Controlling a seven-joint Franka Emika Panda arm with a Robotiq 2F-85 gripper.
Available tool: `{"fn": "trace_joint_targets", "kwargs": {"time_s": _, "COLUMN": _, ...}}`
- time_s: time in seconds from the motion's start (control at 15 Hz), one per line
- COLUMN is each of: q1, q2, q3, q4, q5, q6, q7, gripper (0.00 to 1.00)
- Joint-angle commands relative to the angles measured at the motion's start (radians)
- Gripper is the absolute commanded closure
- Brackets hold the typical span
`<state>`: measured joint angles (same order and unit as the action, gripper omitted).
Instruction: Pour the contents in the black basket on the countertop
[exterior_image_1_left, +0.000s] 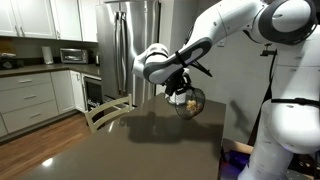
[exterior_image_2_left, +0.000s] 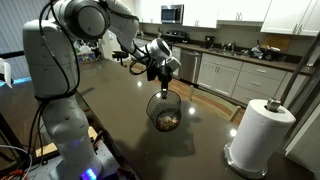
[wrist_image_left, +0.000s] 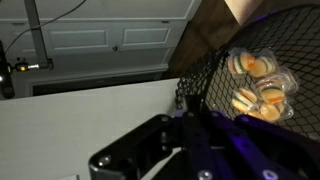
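My gripper (exterior_image_1_left: 178, 82) (exterior_image_2_left: 160, 76) is shut on the rim of the black basket (exterior_image_1_left: 188, 102) (exterior_image_2_left: 165, 110), a round wire-mesh bowl. The basket hangs below the fingers, a little above the dark countertop (exterior_image_1_left: 110, 145) (exterior_image_2_left: 120, 105), in both exterior views. The contents (exterior_image_1_left: 184, 99) (exterior_image_2_left: 167, 121), tan rounded lumps, lie in the basket's bottom. In the wrist view the gripper (wrist_image_left: 186, 100) pinches the mesh edge of the black basket (wrist_image_left: 215, 65), and the contents (wrist_image_left: 258, 85) show through the mesh at the right.
A paper towel roll (exterior_image_2_left: 262, 135) stands on the countertop near its corner. A wooden chair (exterior_image_1_left: 105, 113) sits at the counter's far edge, with a steel refrigerator (exterior_image_1_left: 135, 45) behind. My robot's white base (exterior_image_2_left: 55, 110) is at the counter's side.
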<state>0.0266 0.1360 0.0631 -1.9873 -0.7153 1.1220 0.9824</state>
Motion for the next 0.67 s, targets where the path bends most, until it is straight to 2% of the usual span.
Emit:
{"fn": "trace_joint_targets", "kwargs": {"time_s": 0.0, "q1": 0.029, "q2": 0.093, "q3": -0.012, "q4": 0.107, "q5": -0.073, "q6": -0.087, "q7": -0.048, "gripper": 0.99}}
{"fn": "trace_joint_targets", "kwargs": {"time_s": 0.2, "q1": 0.041, "q2": 0.137, "q3": -0.018, "q4": 0.142, "q5": -0.116, "q6": -0.129, "q7": -0.041, "gripper": 0.99}}
{"fn": "trace_joint_targets", "kwargs": {"time_s": 0.6, "q1": 0.045, "q2": 0.150, "q3": -0.023, "q4": 0.156, "q5": -0.133, "q6": -0.138, "q7": -0.036, "gripper": 0.99}}
